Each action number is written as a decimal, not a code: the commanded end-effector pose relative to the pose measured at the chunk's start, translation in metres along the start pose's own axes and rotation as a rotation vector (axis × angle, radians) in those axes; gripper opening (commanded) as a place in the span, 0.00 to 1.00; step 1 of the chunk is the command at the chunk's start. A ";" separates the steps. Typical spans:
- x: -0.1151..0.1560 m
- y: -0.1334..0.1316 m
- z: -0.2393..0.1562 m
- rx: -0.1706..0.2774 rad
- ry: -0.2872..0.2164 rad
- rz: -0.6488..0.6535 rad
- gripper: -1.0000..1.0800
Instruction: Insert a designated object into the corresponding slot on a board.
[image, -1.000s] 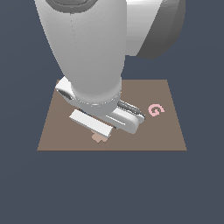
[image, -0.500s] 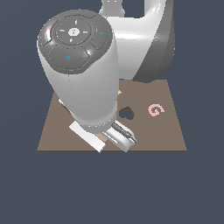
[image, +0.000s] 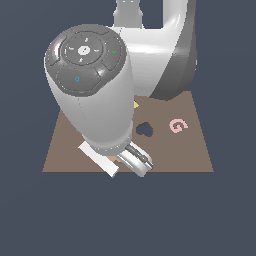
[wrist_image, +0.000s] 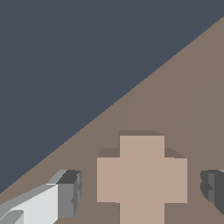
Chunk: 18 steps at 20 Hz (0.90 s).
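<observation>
The pale tan cross piece (wrist_image: 141, 180) lies flat on the brown board (wrist_image: 192, 96), near the board's edge. My gripper (wrist_image: 141, 189) is open and straddles the cross, with one finger (wrist_image: 69, 193) on each side and a gap between each finger and the piece. In the exterior view the arm hides the cross, and the gripper hand (image: 131, 159) sits low over the front edge of the board (image: 192, 150). The cross-shaped slot is hidden behind the arm.
A dark heart-shaped cutout (image: 145, 129) lies in the board's middle. A pink letter G (image: 177, 125) lies toward the exterior view's right. A small orange-yellow corner (image: 135, 104) shows beside the arm. The arm's bulk covers the board's left half.
The arm has swung toward the board's front edge and its upper link now faces the camera. The heart cutout has come into view. The G has not moved.
</observation>
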<state>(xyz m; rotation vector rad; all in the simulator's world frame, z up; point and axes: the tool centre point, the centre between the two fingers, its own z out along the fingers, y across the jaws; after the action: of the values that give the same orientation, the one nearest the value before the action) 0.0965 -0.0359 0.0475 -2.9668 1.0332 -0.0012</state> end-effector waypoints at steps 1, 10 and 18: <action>0.000 0.000 0.007 -0.001 -0.001 0.002 0.96; 0.000 0.000 0.018 0.000 -0.001 0.004 0.00; 0.000 0.000 0.017 0.001 0.000 0.004 0.00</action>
<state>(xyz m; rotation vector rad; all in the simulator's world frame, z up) 0.0971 -0.0357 0.0309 -2.9642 1.0387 -0.0008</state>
